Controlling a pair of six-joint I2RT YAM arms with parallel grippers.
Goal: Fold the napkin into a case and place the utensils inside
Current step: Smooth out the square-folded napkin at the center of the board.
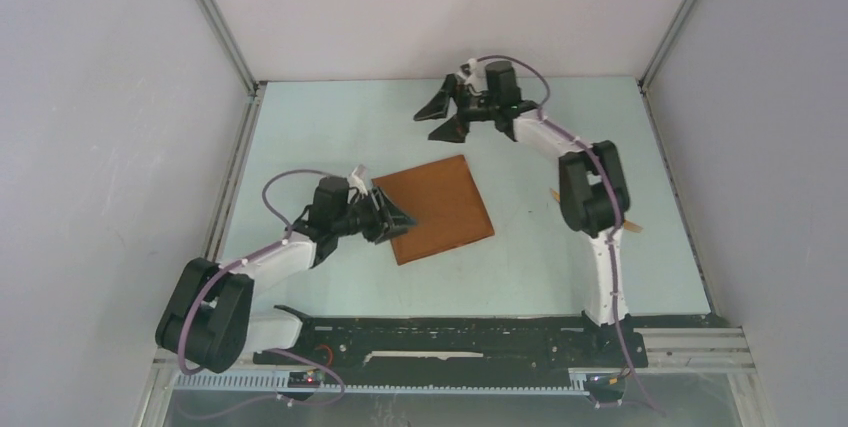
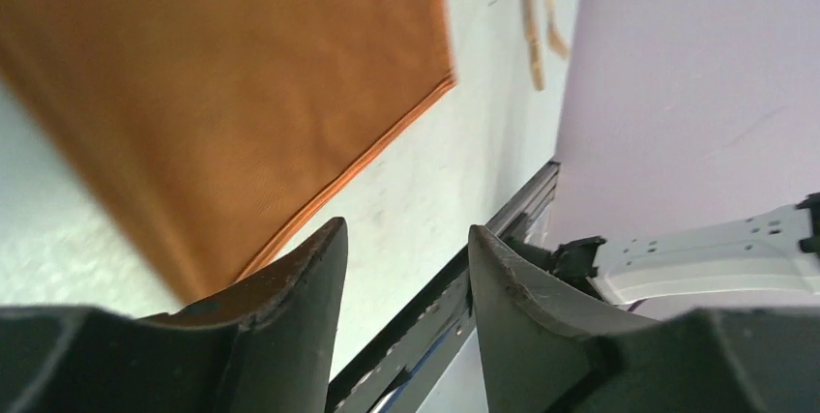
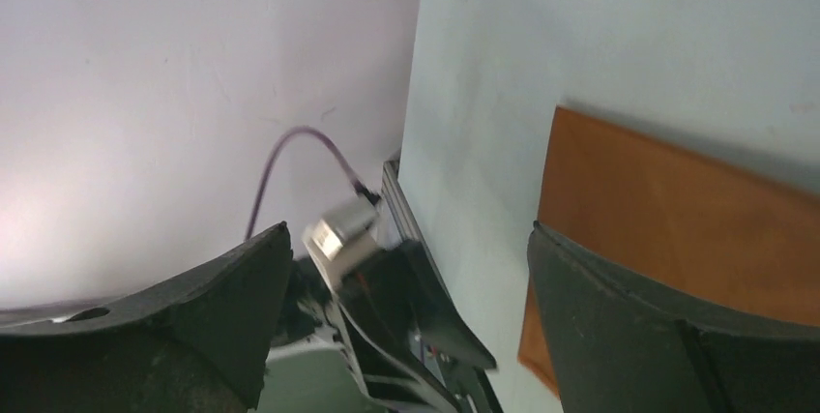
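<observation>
Napkin (image 1: 445,205) flat, left gripper (image 1: 403,222) at its left edge (jaws apart), right gripper (image 1: 428,125) well clear, jaws wide

The white-and-black left arm (image 1: 270,259) reaches from its near-left base toward the middle, its elbow folded back by the base. Its black two-finger left end effector (image 1: 398,215) points right, jaws parted with nothing between them. The white-and-black right arm (image 1: 603,267) rises at the near right and bends back leftward. Its black right end effector (image 1: 432,121) is at the far side, jaws spread wide and empty.
</observation>
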